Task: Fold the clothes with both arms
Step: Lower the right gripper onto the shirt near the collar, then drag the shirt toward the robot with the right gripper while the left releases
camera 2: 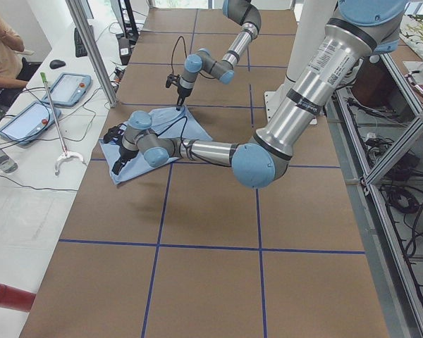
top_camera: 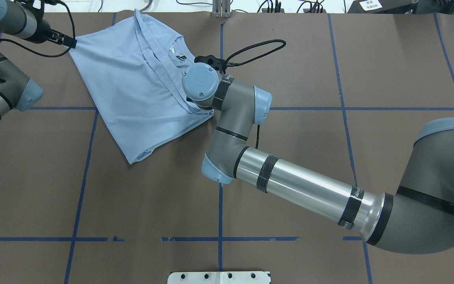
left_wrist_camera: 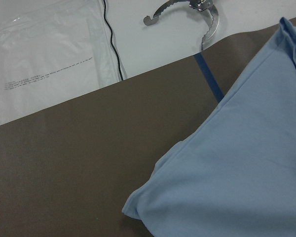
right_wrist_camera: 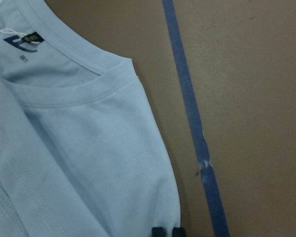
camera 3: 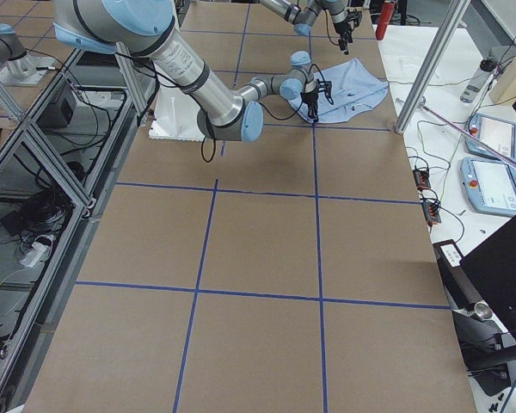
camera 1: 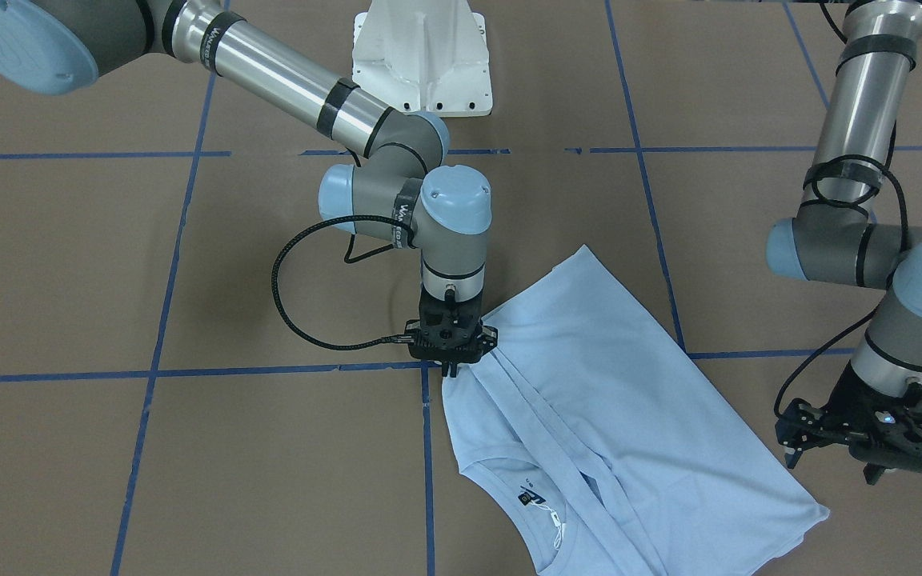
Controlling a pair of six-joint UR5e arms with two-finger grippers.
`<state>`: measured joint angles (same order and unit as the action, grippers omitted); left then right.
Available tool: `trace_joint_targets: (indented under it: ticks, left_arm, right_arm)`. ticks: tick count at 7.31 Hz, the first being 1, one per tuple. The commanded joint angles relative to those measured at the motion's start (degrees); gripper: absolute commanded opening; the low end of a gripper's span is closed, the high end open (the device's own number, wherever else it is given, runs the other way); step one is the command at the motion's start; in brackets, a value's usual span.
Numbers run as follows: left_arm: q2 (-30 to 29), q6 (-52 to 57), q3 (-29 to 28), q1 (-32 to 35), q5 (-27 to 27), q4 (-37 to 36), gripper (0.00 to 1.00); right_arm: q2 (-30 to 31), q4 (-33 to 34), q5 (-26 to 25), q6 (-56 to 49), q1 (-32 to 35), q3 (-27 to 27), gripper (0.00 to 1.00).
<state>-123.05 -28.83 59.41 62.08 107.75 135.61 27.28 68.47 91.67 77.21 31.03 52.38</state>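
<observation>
The light blue T-shirt (camera 1: 613, 384) (top_camera: 132, 86) lies flat on the brown table with its sides folded in, and its collar and dark neck label (camera 1: 527, 498) (right_wrist_camera: 22, 42) face the operators' side. My right gripper (camera 1: 451, 370) (right_wrist_camera: 167, 232) points straight down at the shirt's side edge near the shoulder. Its fingertips are close together on that edge. My left gripper (camera 1: 829, 468) (top_camera: 69, 42) hangs low beside a corner of the shirt with its fingers apart and holds nothing. In the overhead view the right wrist hides the right gripper.
Blue tape lines (camera 1: 285, 370) divide the table into squares. The white pedestal base (camera 1: 422, 56) stands at the robot's side. Past the far table edge lie a plastic bag (left_wrist_camera: 49, 64) and a metal grabber tool (left_wrist_camera: 187, 12). A person (camera 2: 0, 49) sits near tablets (camera 2: 63, 88).
</observation>
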Motion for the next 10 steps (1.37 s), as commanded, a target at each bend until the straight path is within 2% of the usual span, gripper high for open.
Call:
trace_joint_targets:
  ticks: [1, 3, 4, 7, 9, 10]
  left_arm:
    - [0.0, 0.0, 0.0, -0.03, 0.0, 0.0, 1.0]
    - [0.0, -0.09, 0.44, -0.03, 0.0, 0.18, 1.0]
    - [0.78, -0.09, 1.31, -0.03, 0.0, 0.18, 1.0]
    - [0.88, -0.09, 2.28, -0.03, 0.09, 0.18, 1.0]
    - [0.97, -0.09, 2.29, -0.03, 1.23, 0.18, 1.0]
    - [0.97, 0.0, 2.37, -0.03, 1.23, 0.18, 1.0]
  right_arm:
    - [0.05, 0.09, 0.09, -0.21, 0.25, 0.0, 0.0]
    - [0.66, 0.52, 3.14, -3.89, 3.14, 0.88, 0.0]
    - [3.88, 0.7, 3.77, -4.08, 3.42, 5.06, 0.0]
    - [23.09, 4.65, 5.18, -4.08, 3.33, 30.14, 0.0]
    - [34.27, 7.46, 3.87, -4.0, -0.25, 44.93, 0.0]
    - [41.81, 7.99, 1.26, -3.73, -4.36, 53.44, 0.0]
